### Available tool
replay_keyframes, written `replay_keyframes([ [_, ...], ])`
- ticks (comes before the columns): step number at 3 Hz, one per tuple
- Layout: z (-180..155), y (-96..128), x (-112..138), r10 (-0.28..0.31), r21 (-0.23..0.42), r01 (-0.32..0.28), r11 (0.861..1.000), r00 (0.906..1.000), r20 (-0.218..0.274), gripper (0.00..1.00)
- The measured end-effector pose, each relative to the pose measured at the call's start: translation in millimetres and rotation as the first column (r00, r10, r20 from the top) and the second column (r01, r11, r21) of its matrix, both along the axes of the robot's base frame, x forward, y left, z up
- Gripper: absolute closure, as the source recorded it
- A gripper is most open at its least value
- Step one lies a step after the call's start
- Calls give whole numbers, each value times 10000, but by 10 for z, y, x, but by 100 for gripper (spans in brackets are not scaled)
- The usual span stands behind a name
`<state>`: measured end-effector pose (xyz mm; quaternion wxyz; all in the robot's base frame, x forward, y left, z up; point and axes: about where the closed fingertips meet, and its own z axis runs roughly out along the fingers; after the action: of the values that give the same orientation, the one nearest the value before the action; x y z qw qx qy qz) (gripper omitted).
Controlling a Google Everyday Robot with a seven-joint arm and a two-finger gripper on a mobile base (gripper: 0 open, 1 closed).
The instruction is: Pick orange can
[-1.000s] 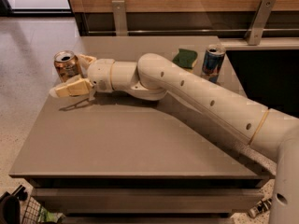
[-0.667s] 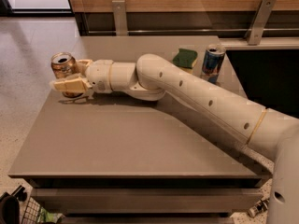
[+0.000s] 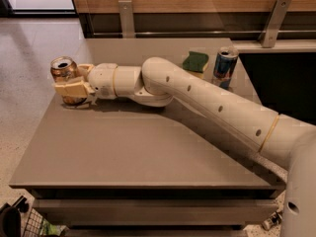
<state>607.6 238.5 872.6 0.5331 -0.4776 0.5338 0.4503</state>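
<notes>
Evidently the orange can [image 3: 64, 72] stood upright on the far left corner of the grey table [image 3: 123, 152], close to its left edge, with its silver top open to view. The gripper [image 3: 70, 81] was at the can, with one pale part lying across the lower front of it and another part showing just behind it on the right. Whether it already pressed on the can or only enclosed it, I cannot tell. One second before, the gripper was in front of the can, apart from it. Since then it had come forward, so that the can was now inside it. The can itself had hardly moved and was not lifted.

For the task this means, in my judgement, that the approach was finished and the closing and lifting remained. Because the can was so near the edge, a push to the left could tip it off.

The white arm [image 3: 197, 95] reached across the table from the right. Well apart, at the far right, were a green sponge [image 3: 196, 61] and a blue-and-silver can [image 3: 225, 64], both untouched.
</notes>
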Motion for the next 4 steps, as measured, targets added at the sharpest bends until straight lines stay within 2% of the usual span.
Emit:
replay_keyframes([
  [1, 5, 21, -13, 39, 4, -39, 10000, 10000, 4, 100],
  [2, 15, 30, -24, 89, 21, -89, 10000, 10000, 8, 100],
  [3, 211, 15, -111, 383, 142, -387, 9991, 9989, 254, 100],
  [4, 678, -46, -284, 716, 134, -732, 9972, 9931, 925, 100],
])
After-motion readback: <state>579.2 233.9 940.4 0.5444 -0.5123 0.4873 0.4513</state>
